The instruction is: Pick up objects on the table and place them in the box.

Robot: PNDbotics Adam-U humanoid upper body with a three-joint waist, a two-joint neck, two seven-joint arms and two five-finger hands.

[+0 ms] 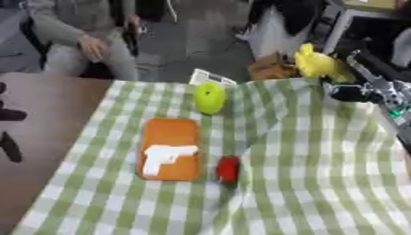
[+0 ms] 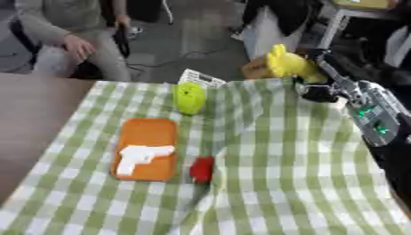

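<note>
My right hand [image 2: 319,93] reaches in from the right at the table's far right corner, shut on a yellow object [image 2: 287,61] held above a brown cardboard box [image 1: 271,69] just past the far edge. On the green checked cloth lies an orange tray [image 1: 170,133] with a white pistol-shaped toy [image 1: 164,157] on it. A small red object [image 1: 229,169] lies right of the tray. Beyond the tray stands a yellow-green fruit [image 1: 209,96]. Dark, straight fingers of my left hand [image 1: 9,147] show at the left edge, over bare brown table and touching nothing.
A printed paper [image 2: 199,77] sticks up at the cloth's far edge behind the fruit. A seated person is beyond the table at the far left. The cloth [image 1: 321,174] is wrinkled near the middle; its right and near parts are bare.
</note>
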